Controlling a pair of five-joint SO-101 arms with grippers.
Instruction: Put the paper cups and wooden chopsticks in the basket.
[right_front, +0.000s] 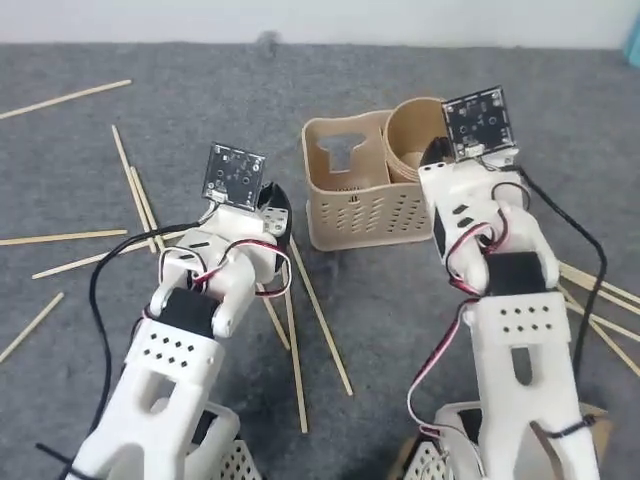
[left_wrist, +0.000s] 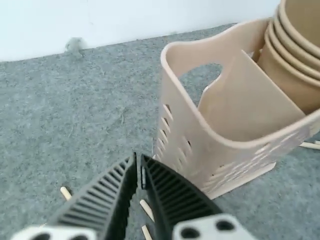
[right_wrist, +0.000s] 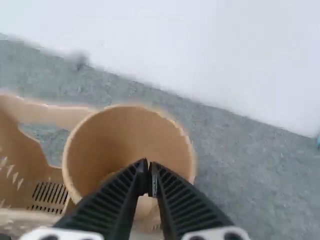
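The wooden chopsticks (right_front: 60, 238) are lying scattered across the left of the table (right_front: 420, 80), far and near, well apart from the basket (right_front: 350, 215) — that part of the job is waiting to be done. Next along, the left gripper (left_wrist: 138, 167) is hanging low over the table just left of the basket, its jaws pressed together. A short bit of stick is showing under them in the left wrist view, but I cannot tell whether it is being pinched or is only lying on the table below. More chopsticks are lying in the middle, running from near the basket's near left corner toward the near edge. The basket itself is standing upright in the far middle, with two compartments. As far as the views reach, no stick is standing in the left one, and the paper cups (right_front: 412, 140) are sitting nested in the right one — so I am judging the cup half as finished. The right gripper (right_wrist: 149, 172) is hovering just over the mouth of the top cup, jaws closed on nothing that I can see. At the right edge, beside the right arm, a few more chopsticks are lying on the table. By my reckoning the work is sitting at about halfway, with every visible chopstick yet to be gathered
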